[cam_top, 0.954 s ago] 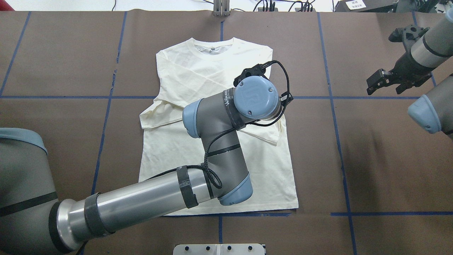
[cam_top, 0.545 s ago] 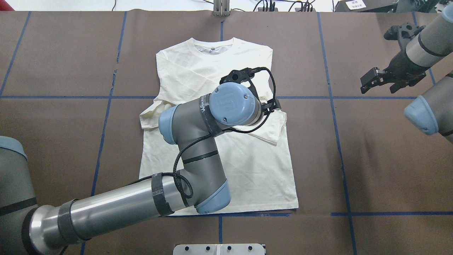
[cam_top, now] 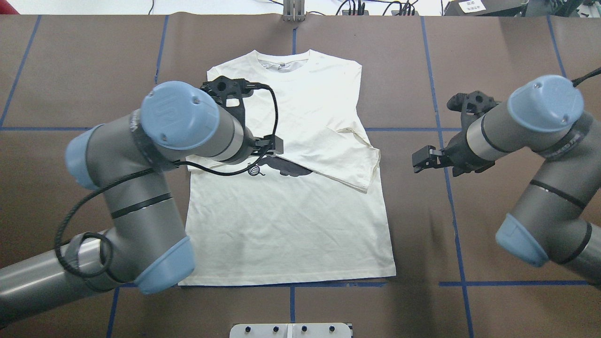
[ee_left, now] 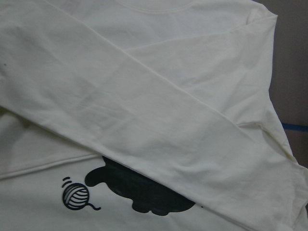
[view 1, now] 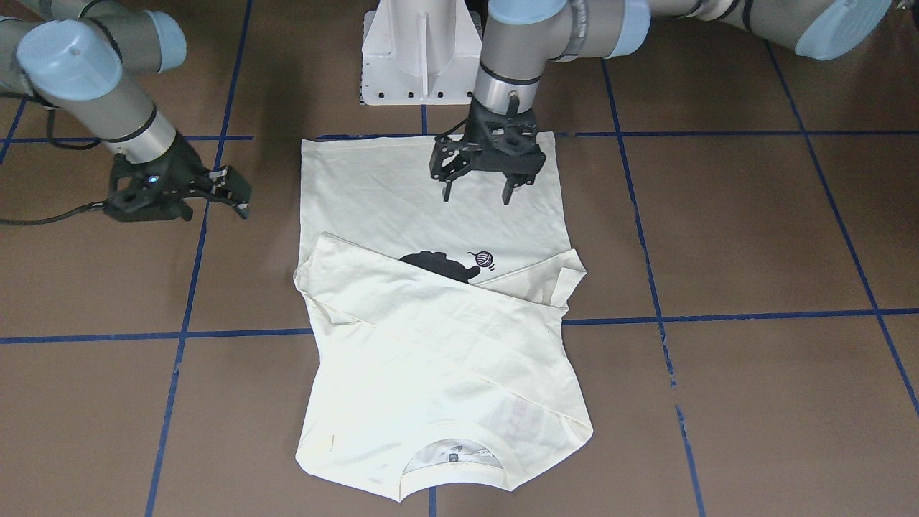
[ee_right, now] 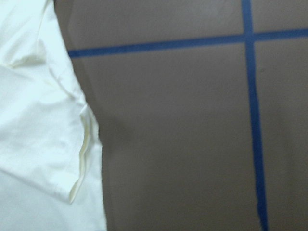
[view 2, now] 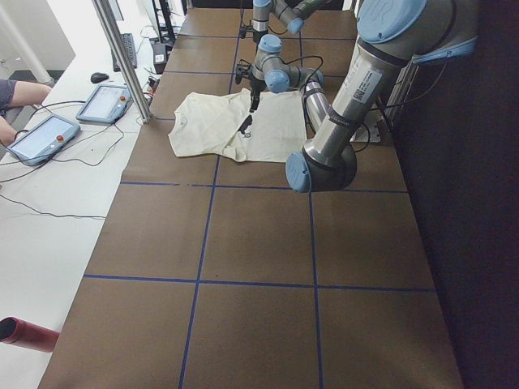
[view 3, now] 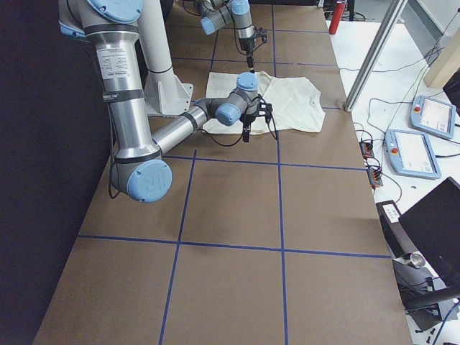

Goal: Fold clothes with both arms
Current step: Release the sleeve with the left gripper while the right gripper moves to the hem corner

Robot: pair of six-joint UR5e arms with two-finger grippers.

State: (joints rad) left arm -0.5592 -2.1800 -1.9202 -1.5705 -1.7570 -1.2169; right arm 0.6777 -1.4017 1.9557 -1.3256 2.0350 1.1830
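Note:
The cream shirt (cam_top: 291, 225) lies flat on the brown table, collar (cam_top: 281, 63) at the far side. Both sleeves are folded across the chest, and one half covers the black cat print (cam_top: 286, 166) beside the yarn ball (cam_top: 254, 170). My left gripper (view 1: 475, 194) hangs open above the shirt's body with nothing between its fingers; in the overhead view its own wrist partly hides it. My right gripper (cam_top: 420, 159) is open, off the cloth just past the shirt's right edge near the folded cuff (cam_top: 364, 183). The left wrist view shows the sleeve (ee_left: 159, 120) crossing the print (ee_left: 139, 192).
Blue tape lines (cam_top: 450, 188) divide the brown table cover into squares. The white pedestal base (view 1: 420, 50) stands at the robot's side of the table. Beyond the far edge lie cables, two pendant tablets (view 2: 40, 138) and a metal post (view 2: 122, 57).
My left arm has swung from the shirt's right half to its left, uncovering the cat print. My right arm has come in from the far right corner toward the shirt's right edge.

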